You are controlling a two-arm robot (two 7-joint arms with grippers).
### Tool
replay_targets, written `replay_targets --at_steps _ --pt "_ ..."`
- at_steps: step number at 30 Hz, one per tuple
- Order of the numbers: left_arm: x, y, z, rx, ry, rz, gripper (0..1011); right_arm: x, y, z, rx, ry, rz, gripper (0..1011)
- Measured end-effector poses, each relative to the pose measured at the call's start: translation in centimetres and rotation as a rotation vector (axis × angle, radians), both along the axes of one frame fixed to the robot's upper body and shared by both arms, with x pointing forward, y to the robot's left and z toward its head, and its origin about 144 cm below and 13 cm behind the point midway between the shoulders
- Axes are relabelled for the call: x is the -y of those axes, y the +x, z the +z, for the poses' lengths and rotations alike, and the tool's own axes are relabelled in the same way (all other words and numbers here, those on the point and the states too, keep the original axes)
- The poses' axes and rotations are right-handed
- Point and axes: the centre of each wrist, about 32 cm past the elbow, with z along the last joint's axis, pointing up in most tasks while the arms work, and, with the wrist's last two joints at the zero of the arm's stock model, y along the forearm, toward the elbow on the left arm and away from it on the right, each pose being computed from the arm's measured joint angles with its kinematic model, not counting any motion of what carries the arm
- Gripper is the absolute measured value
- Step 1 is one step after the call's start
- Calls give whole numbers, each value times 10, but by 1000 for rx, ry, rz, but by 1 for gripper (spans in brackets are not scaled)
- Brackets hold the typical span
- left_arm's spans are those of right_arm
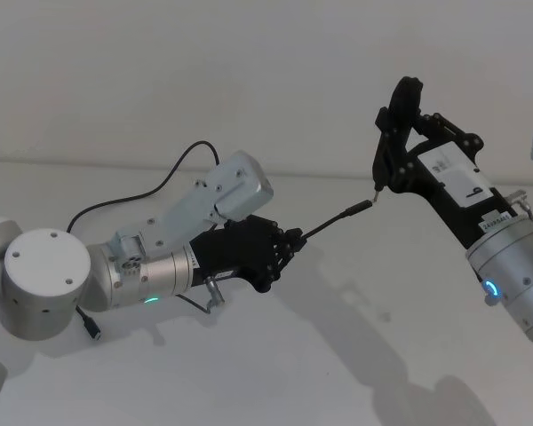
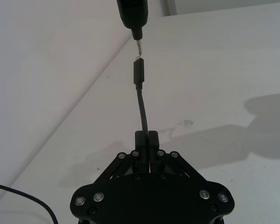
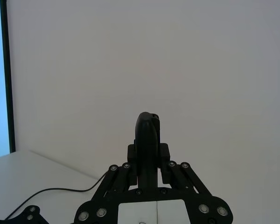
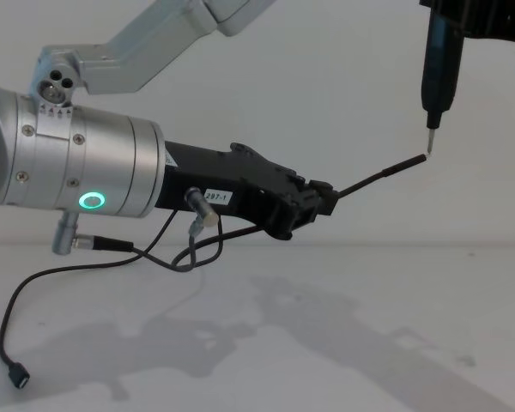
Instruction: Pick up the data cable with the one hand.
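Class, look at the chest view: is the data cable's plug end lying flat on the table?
No: the left end effector holds the data cable in the air, its plug end raised toward the dark tool's pin tip.

We find the left gripper (image 1: 293,244) left of centre above the table (image 1: 355,355), the data cable (image 1: 338,219) running rightward to apparently just meet the upright tool's (image 1: 386,151) pin.

White table (image 1: 338,355), plain surface, meets white wall at back. Thin black cable (image 4: 21,322) trails across its left side, small plug end (image 4: 18,377) hanging above table. Arm shadows across surface.
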Motion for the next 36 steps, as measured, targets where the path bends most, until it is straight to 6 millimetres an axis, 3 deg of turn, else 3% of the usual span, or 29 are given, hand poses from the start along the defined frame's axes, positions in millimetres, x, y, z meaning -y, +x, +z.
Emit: replay_targets --at_steps 36 --pt "0 0 0 0 0 0 42 1 5 -4 -10 27 -2 268"
